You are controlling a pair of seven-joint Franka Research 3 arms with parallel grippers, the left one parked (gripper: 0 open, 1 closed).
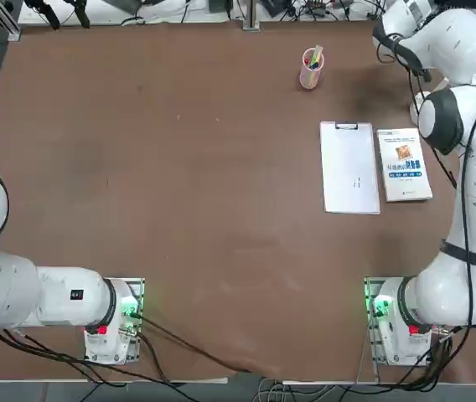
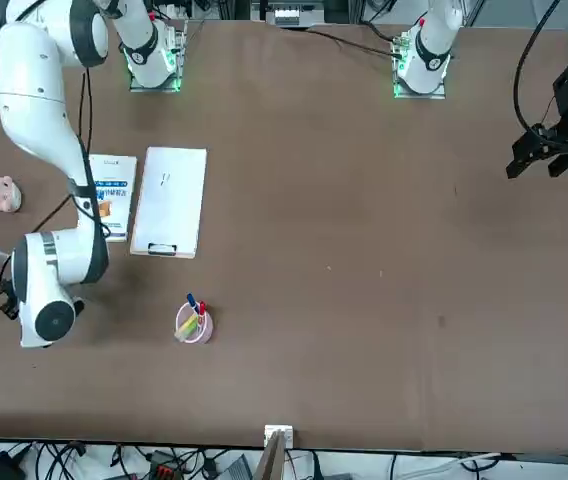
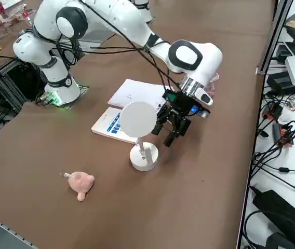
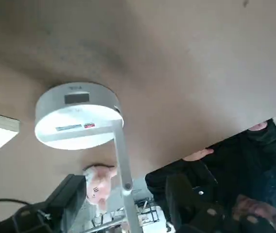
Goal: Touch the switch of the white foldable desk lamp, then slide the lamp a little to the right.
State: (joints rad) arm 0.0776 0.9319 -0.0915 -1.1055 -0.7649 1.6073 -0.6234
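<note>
The white foldable desk lamp stands near the table's right edge, with its round disc base (image 3: 144,156) on the brown top and its round head (image 3: 138,119) raised on a thin slanted arm. My right gripper (image 3: 165,136) hangs just beyond the lamp, fingers slanting more sideways than down and open, holding nothing, a little above the table. In the wrist view the base (image 4: 77,116) shows a small grey rectangle on its top, and the thin arm (image 4: 122,165) runs back between my dark fingers (image 4: 67,194). The top and front views hide the lamp behind my arm.
A white clipboard (image 1: 349,167) and a blue-and-white book (image 1: 403,164) lie side by side close behind the lamp. A pink pen cup (image 1: 311,69) stands farther out. A pink plush toy (image 3: 80,184) lies near the table's right edge. A person in dark clothes (image 4: 254,160) is beyond the table.
</note>
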